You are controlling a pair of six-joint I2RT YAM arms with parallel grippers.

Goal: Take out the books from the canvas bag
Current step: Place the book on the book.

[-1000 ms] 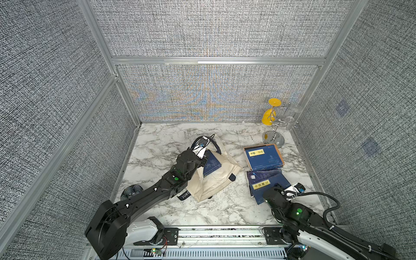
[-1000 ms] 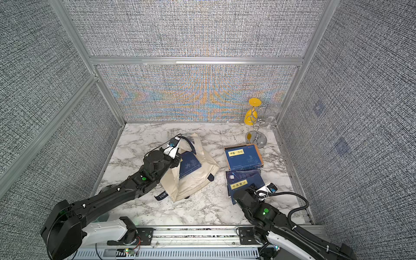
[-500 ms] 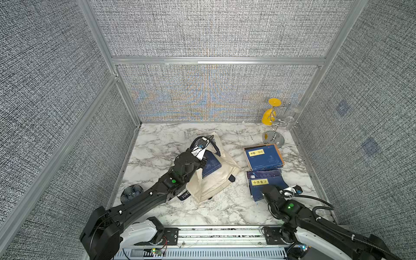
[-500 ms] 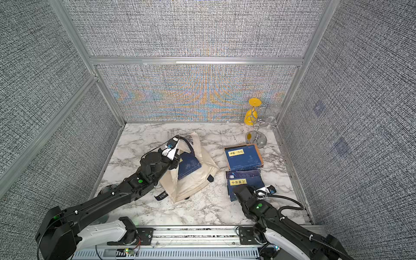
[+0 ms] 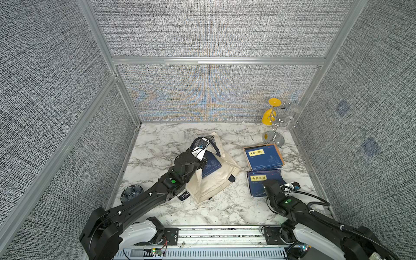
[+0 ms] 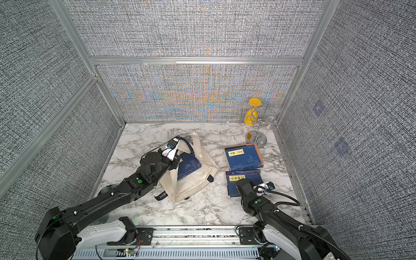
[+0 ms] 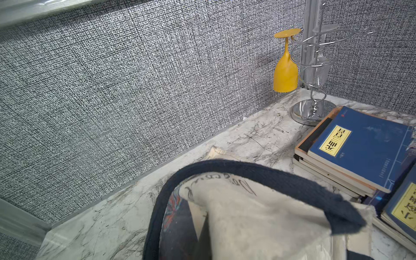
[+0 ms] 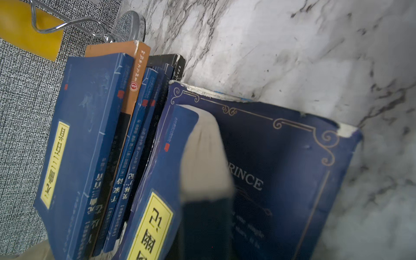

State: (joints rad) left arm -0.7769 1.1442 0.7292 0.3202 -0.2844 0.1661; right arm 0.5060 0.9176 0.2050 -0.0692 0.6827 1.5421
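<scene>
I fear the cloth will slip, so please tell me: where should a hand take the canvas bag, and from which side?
Probably the navy handle of the canvas bag, at the top of its arch, from above. It stands up off the cloth as an open loop, so the hand can close around it.

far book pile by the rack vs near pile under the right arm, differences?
The far pile of blue books stacks several thin volumes, one orange-edged; the near pile of blue books shows one thin book on a wider gold-bordered navy cover. The far pile lies uncovered beside the chrome wire rack; the black right arm hides part of the near pile. Both tops: blue, yellow title label.
</scene>
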